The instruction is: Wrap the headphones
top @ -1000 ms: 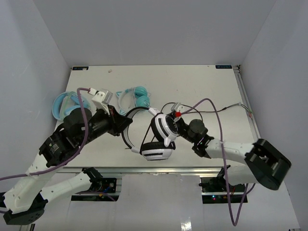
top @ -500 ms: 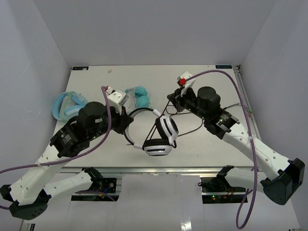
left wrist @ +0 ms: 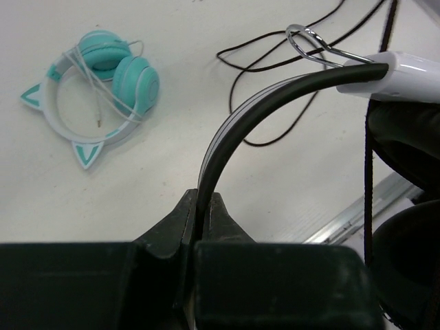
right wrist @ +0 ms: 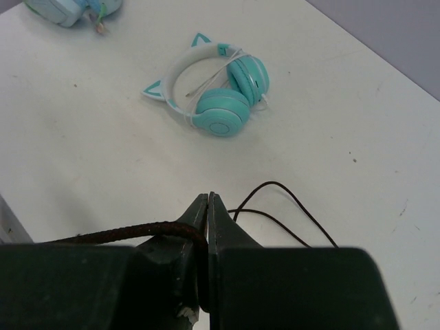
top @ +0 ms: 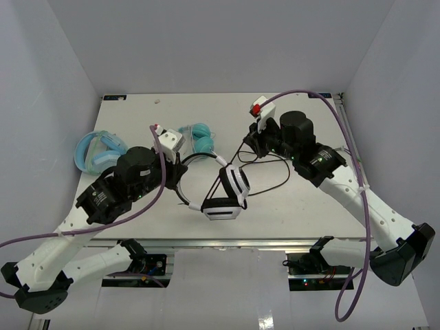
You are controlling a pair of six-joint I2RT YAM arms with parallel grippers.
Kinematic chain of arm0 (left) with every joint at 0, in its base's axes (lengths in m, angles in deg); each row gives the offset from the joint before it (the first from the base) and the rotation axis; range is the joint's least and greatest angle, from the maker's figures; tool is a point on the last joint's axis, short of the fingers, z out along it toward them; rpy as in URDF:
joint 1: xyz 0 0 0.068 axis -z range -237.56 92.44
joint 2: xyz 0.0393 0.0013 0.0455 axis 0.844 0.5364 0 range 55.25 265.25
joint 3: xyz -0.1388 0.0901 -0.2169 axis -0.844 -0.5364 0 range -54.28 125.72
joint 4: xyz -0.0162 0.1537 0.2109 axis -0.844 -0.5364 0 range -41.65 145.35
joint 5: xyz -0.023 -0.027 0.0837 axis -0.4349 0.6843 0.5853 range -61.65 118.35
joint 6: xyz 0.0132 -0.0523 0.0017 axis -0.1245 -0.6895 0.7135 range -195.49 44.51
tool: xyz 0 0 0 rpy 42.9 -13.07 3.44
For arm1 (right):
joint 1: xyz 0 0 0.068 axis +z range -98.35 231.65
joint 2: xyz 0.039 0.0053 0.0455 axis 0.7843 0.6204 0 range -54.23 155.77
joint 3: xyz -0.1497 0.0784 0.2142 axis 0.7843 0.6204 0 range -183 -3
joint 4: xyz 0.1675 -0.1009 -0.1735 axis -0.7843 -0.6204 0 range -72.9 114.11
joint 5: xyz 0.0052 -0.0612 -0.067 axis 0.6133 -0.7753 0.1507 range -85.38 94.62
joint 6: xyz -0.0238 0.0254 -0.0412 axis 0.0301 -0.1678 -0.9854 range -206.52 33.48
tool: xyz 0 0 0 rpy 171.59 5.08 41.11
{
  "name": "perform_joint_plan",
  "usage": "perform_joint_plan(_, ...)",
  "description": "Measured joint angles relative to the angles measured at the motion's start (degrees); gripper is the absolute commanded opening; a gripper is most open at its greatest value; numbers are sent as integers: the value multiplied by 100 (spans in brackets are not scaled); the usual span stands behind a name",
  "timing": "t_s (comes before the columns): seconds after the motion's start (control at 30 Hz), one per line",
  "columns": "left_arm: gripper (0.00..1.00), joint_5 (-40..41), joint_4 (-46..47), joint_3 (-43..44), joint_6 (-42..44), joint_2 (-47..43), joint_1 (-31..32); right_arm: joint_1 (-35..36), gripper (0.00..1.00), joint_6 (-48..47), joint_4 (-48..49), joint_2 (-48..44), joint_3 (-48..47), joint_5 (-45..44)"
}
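Clamping: L claw (left wrist: 197,218) on headphones (top: 232,184) headband (left wrist: 225,127), R claw (right wrist: 207,203) on cable (right wrist: 117,233).

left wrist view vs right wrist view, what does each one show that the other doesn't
Only the left wrist view: the left tool shut on the black headband, plus a black ear pad at the right. Only the right wrist view: the right tool shut on the cable, and light-blue headphones at the top left edge. Both: the teal cat-ear headphones, loose loops of that cable and the white table.
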Motion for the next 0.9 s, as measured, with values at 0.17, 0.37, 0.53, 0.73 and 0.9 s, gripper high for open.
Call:
perform_joint_plan(0.17,0,796,-20,-75,-4,692,73,-80,8,24,-310,-24,-100,491)
perform_joint_plan(0.37,0,1859,1,27,-253,1553,184,-98,8,219,-718,-68,-91,1251)
perform_joint_plan(0.53,0,2563,36,309,-449,1933,244,-1,8,328,-740,-68,-63,1575)
perform_joint_plan(0.73,0,3169,65,401,-635,2225,293,46,8,586,-440,-40,110,2028)
perform_joint_plan(0.9,0,3608,-101,401,-780,2279,299,97,12,888,33,-42,532,2425)
